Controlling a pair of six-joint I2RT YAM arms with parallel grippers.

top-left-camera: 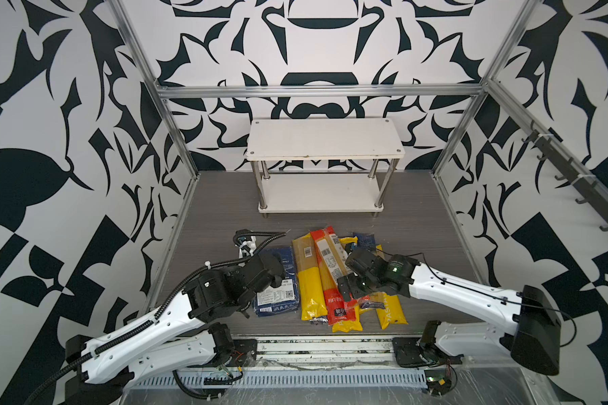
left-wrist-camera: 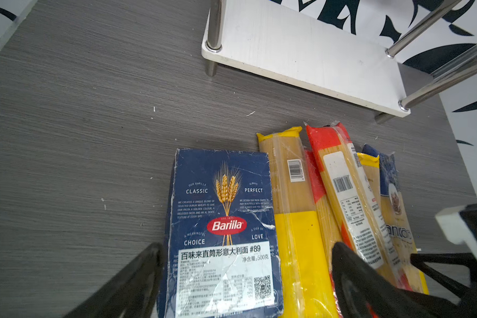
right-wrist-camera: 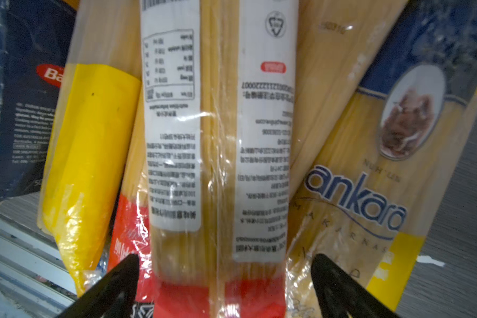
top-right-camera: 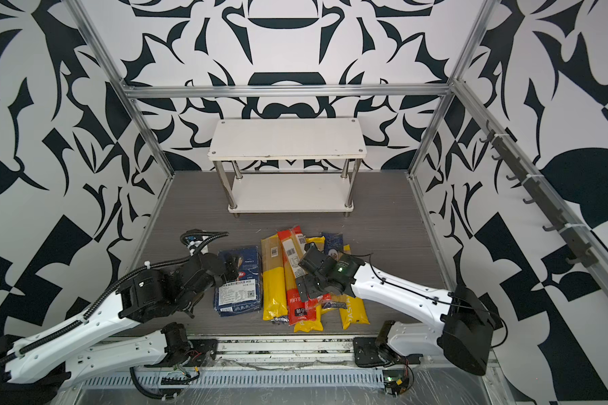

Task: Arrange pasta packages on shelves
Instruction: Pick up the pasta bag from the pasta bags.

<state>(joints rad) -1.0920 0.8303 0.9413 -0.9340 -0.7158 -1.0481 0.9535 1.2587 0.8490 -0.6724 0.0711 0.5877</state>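
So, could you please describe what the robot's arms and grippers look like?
Both arms have white link shells with black joint housings. The left arm carries a black corrugated cable conduit zip-tied along it; the right arm only a thin black cable and a green light at its wrist. The left gripper and right gripper have black tapered fingers.

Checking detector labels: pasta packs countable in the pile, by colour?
Wide blue cardboard Barilla pack: 1
Long yellow plastic spaghetti bags: 2
Long red plastic spaghetti bags: 2
Blue-topped Ankara spaghetti bag: 1
Total: 6 distinguishable; overlaps may hide more.
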